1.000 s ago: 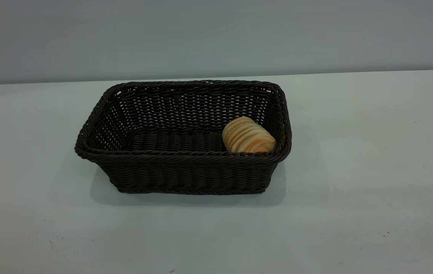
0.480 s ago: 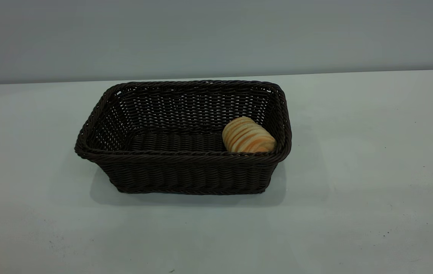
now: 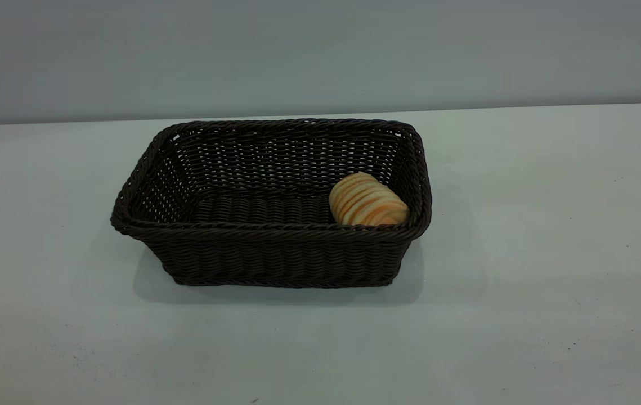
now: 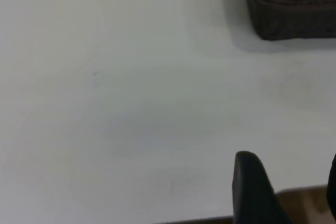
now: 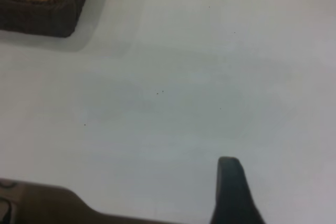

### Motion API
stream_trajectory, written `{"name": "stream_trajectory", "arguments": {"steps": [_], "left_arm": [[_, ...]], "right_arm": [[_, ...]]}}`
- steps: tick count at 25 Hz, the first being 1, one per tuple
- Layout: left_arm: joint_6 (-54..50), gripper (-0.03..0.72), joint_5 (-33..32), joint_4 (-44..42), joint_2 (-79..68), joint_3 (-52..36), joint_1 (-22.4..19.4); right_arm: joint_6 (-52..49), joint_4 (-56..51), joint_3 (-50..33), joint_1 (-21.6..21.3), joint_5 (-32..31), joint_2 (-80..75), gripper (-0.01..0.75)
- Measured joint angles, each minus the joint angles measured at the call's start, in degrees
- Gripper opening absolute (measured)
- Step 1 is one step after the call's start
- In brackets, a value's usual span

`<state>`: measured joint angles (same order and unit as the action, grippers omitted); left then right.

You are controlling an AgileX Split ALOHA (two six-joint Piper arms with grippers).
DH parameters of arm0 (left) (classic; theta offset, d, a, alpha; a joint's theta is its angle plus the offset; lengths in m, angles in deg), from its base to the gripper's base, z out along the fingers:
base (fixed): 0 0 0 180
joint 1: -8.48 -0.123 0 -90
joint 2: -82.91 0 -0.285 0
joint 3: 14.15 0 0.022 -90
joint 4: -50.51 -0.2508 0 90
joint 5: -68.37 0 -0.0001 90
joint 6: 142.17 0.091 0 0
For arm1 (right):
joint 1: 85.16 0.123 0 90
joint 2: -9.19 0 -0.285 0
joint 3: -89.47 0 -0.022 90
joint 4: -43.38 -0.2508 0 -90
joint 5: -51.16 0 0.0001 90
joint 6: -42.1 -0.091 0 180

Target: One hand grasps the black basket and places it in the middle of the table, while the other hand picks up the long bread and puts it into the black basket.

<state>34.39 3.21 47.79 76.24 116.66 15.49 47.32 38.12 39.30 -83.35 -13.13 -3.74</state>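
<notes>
So the black basket is sitting flat on the table, roughly mid-table, a bit left of centre in the exterior view. Dark woven wicker, sloping openwork sides, braided rim all round. Over at its right end, the long bread is inside it, tucked against the right-hand wall near the front corner, golden-orange with pale stripes across it. The rest of the basket floor to the left of it is bare weave.

Neither arm shows up in the exterior view. The left gripper only appears in its own wrist view: one dark finger plus a sliver of another at the picture's edge, a gap between them with nothing in it, so it's released. It's over bare tabletop, well apart from the basket corner.

The right gripper shows just one dark finger in its wrist view, but it's released. It's also well apart from the basket.
</notes>
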Motion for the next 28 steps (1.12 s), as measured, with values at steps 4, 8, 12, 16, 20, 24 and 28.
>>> {"name": "stream_trajectory", "arguments": {"steps": [4,8,12,16,20,24,28], "left_arm": [[0.00,0.413,0.00,0.00,0.00,0.00,-3.26],[0.00,0.413,0.00,0.00,0.00,0.00,-3.47],[0.00,0.413,0.00,0.00,0.00,0.00,-3.47],[-0.06,0.413,0.00,0.00,0.00,0.00,-3.47],[-0.06,0.413,0.00,0.00,0.00,0.00,-3.47],[-0.06,0.413,0.00,0.00,0.00,0.00,-3.47],[-0.06,0.413,0.00,0.00,0.00,0.00,-3.47]], "right_arm": [[0.00,0.00,0.00,0.00,0.00,0.00,0.456],[0.00,-0.06,0.00,0.00,0.00,0.00,0.456],[0.00,-0.06,0.00,0.00,0.00,0.00,0.456],[0.00,-0.06,0.00,0.00,0.00,0.00,0.446],[0.00,-0.06,0.00,0.00,0.00,0.00,0.431],[0.00,-0.06,0.00,0.00,0.00,0.00,0.410],[0.00,-0.06,0.00,0.00,0.00,0.00,0.384]]}}
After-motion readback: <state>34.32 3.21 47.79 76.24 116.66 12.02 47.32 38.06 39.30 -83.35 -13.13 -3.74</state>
